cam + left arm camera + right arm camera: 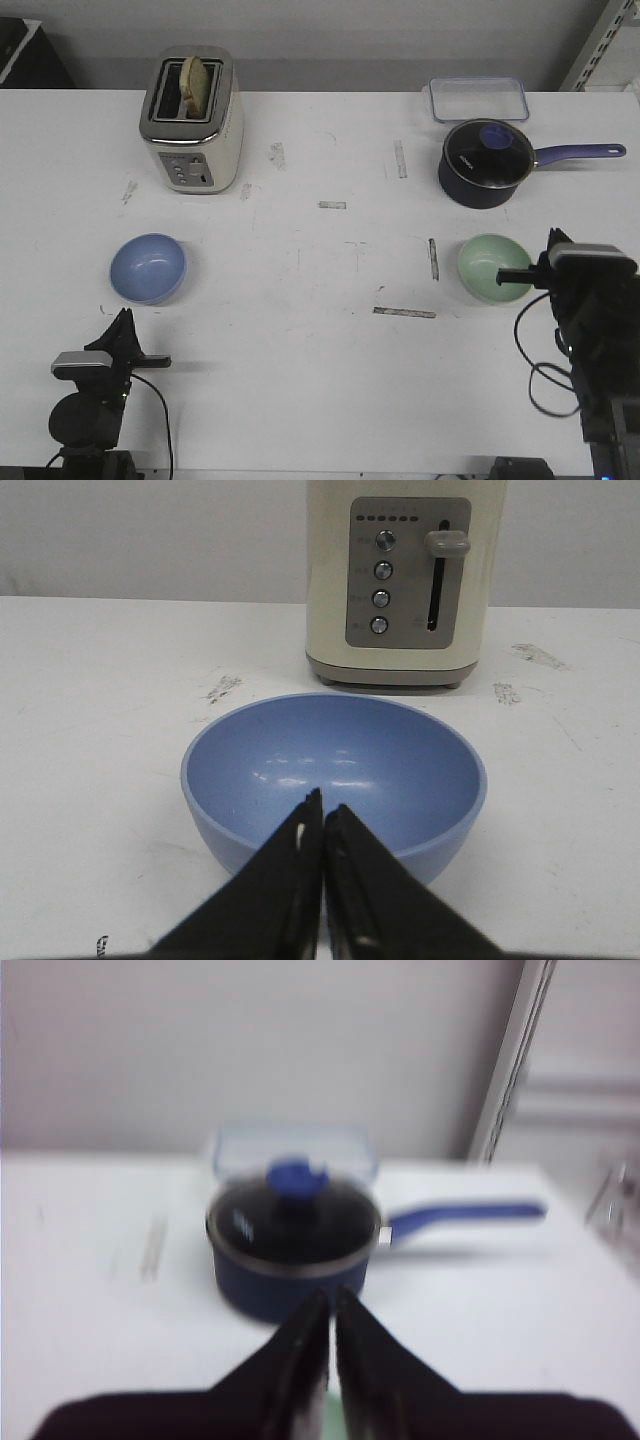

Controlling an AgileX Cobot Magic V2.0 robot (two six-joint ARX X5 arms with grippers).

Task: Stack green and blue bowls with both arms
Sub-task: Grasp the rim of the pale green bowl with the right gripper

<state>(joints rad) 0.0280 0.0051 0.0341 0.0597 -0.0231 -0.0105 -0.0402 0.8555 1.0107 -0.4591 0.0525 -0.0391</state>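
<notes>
Both claws are closed and empty. The left claw [322, 815] sits near the blue bowl [148, 267], which is in front of the toaster [192, 120]. The right claw [331, 1305] is over the green bowl [494, 267], which lies on the tabletop [320, 380] well right of the toaster.

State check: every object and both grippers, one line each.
blue bowl: upright, empty, on the table
green bowl: upright, empty, not stacked
toaster: bread in slot, lever up
saucepan: lid on
clear container: empty, behind the saucepan
left gripper: shut, holding nothing, just short of the blue bowl
right gripper: shut, empty, by the green bowl
</notes>
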